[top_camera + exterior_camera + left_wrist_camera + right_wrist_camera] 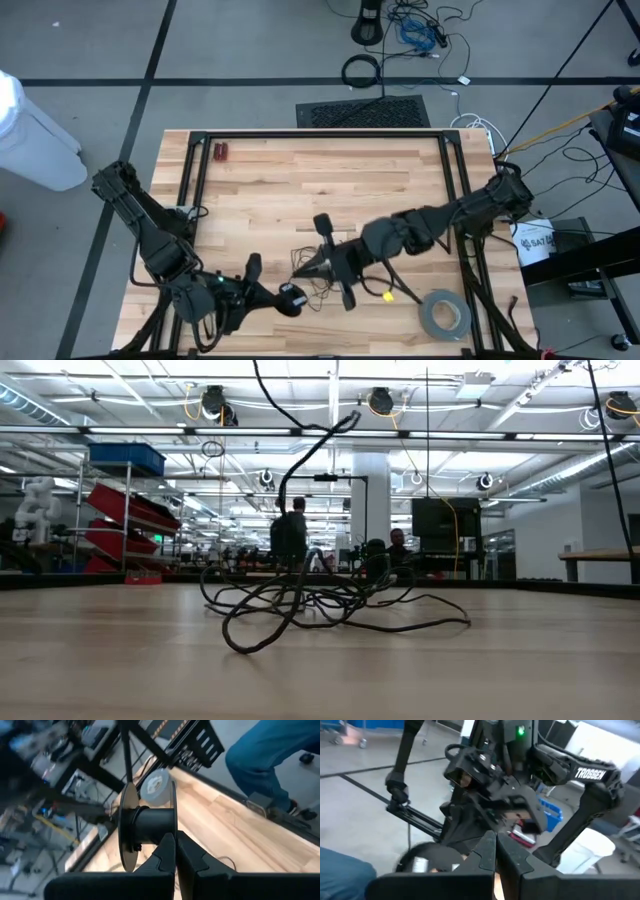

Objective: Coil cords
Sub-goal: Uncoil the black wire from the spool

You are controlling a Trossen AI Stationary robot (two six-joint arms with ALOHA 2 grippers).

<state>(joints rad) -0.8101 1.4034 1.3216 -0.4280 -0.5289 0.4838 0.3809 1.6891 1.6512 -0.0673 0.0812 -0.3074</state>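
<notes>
Left wrist view showed the left gripper [175, 851] with its two dark fingers pressed together on the rim of one disc of a black spool [147, 826], whose core and other disc stood to the left of the grip. Holding it by the edge of one disc probably left the core free to take turns of cord. Past the spool lay the grey tape roll [156, 785] on the wooden table [235, 827], and a person's blue-trousered leg [272, 755] stood beyond the table edge.

From above, the left gripper [290, 298] hovered near the front edge of the table [300, 170], and the right gripper [303, 266] reached in from the other side to a spot just beside it, its fingers closed to a point. Whether a strand was pinched between them could not be made out. The two tips were brought close, likely so one could feed the cord while the other held the spool.

The cords [325, 285] lay as loose wiry strands between and around the two tips. At table height the tangle [320, 600] sprawled in open loops on the wood, with one strand rising out of the top of the picture, so something above was lifting it. Very little looked wound yet.
</notes>
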